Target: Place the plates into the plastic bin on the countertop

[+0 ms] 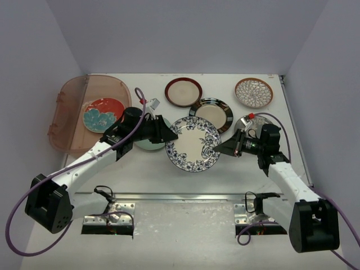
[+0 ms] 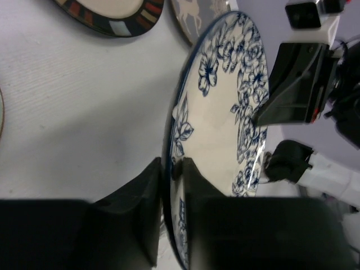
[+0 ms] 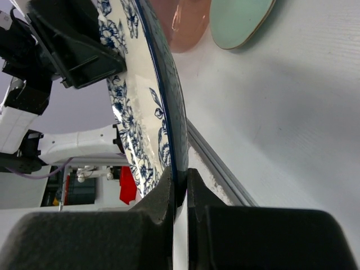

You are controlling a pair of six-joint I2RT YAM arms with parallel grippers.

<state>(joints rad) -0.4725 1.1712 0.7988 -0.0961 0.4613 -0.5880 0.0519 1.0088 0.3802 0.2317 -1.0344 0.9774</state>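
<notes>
The blue-white floral plate [image 1: 193, 144] hangs between both arms above the countertop [image 1: 152, 174]. My left gripper [image 1: 169, 135] is shut on its left rim, one finger on each face [image 2: 173, 169]. On the opposite rim my right gripper [image 1: 220, 149] is shut too [image 3: 180, 180]. The plastic bin [image 1: 73, 112] stands at the far left and holds the red-and-teal plate [image 1: 103, 113]. A mint green plate [image 1: 147, 145] lies partly hidden under my left gripper.
At the back lie a brown-rimmed cream plate [image 1: 183, 91], a black-rimmed cream plate [image 1: 212, 114] and a brown-white petal plate [image 1: 253, 93]. My right arm partly hides the grey deer plate [image 1: 247, 122]. A metal rail [image 1: 185, 197] runs along the near edge.
</notes>
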